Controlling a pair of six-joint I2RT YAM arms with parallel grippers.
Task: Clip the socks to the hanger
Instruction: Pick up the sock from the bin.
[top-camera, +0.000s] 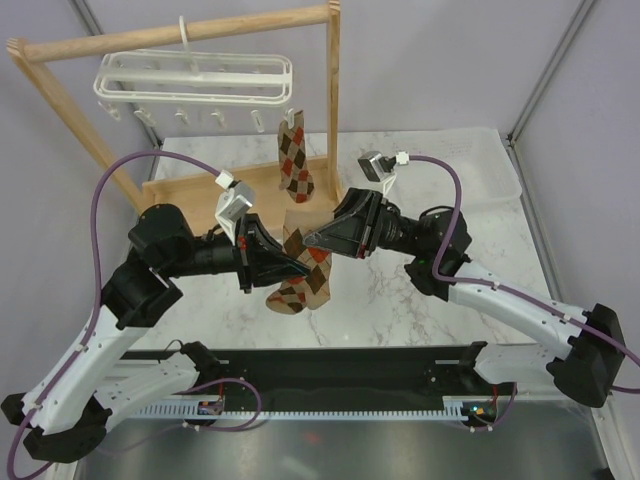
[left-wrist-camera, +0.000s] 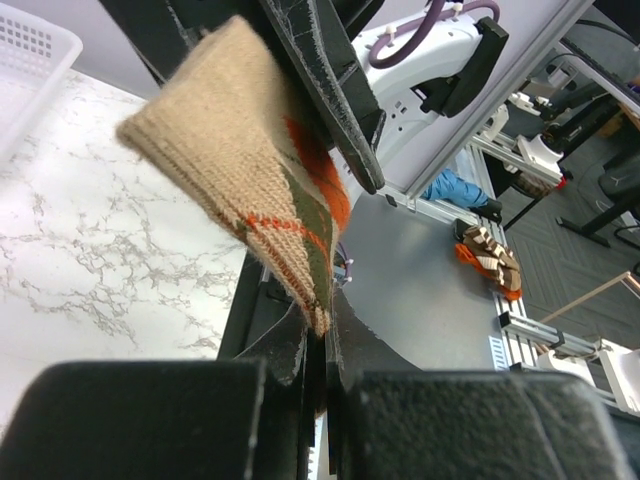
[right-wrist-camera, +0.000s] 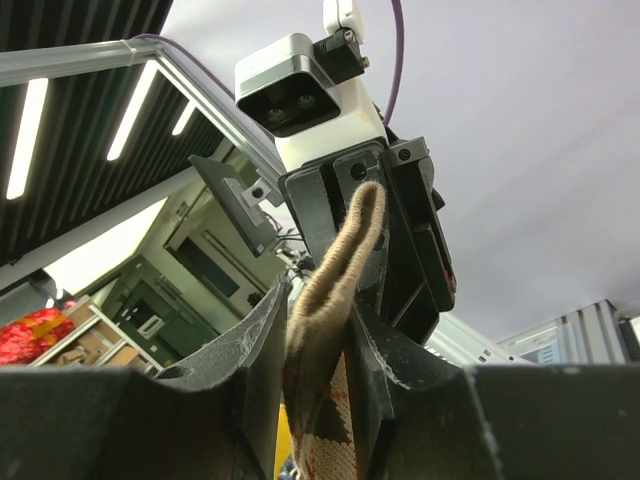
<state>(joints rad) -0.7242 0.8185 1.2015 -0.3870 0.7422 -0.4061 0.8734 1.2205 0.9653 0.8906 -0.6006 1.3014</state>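
Observation:
One argyle sock (top-camera: 294, 157) hangs clipped from the right end of the white hanger (top-camera: 195, 78), which hooks over the wooden rail. A second argyle sock (top-camera: 303, 275) hangs over the table between the arms. My left gripper (top-camera: 297, 262) is shut on it from the left; in the left wrist view the sock (left-wrist-camera: 240, 180) rises from the pinched jaws. My right gripper (top-camera: 312, 240) is closing on its upper cuff from the right; in the right wrist view the tan cuff (right-wrist-camera: 335, 270) stands between the jaws.
The wooden rack (top-camera: 180, 35) has a flat wooden base (top-camera: 220, 190) at the back. A white perforated basket (top-camera: 495, 165) sits at the far right. The marble tabletop (top-camera: 420, 300) lies below the held sock.

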